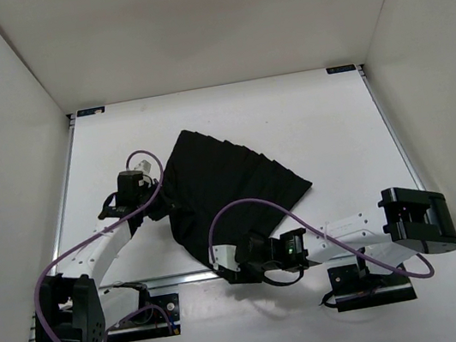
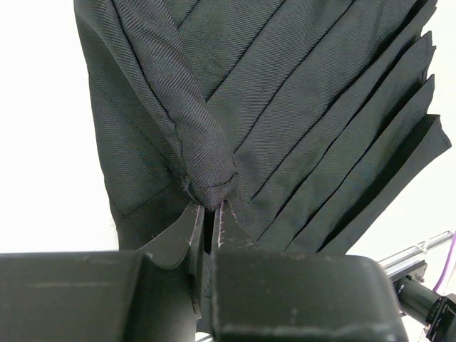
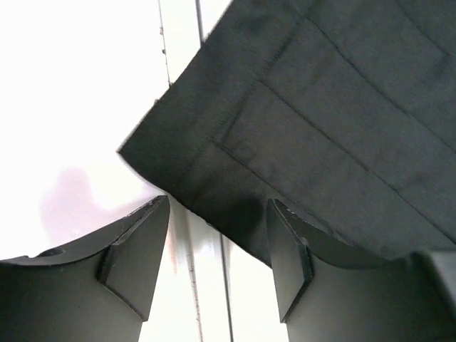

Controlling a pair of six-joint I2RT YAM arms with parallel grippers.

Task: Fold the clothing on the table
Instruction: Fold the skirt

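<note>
The left fingers (image 2: 216, 222) are shut tight on a raised fold at the left edge of the black clothing (image 1: 231, 189). The clothing lies spread out in the middle of the white tabletop (image 1: 335, 136). The right fingers (image 1: 230, 270) are wide apart at the clothing's near corner.

In the right wrist view, the soft black pleated fabric garment (image 3: 335, 121) is cut off by the top and right edges, and the fingers of the black right gripper (image 3: 217, 206) by the bottom edge. From above, the garment's near corner is hidden beneath that gripper. The fold pinched by the black left gripper (image 2: 209, 214) is concealed between its pressed-together jaws.
</note>
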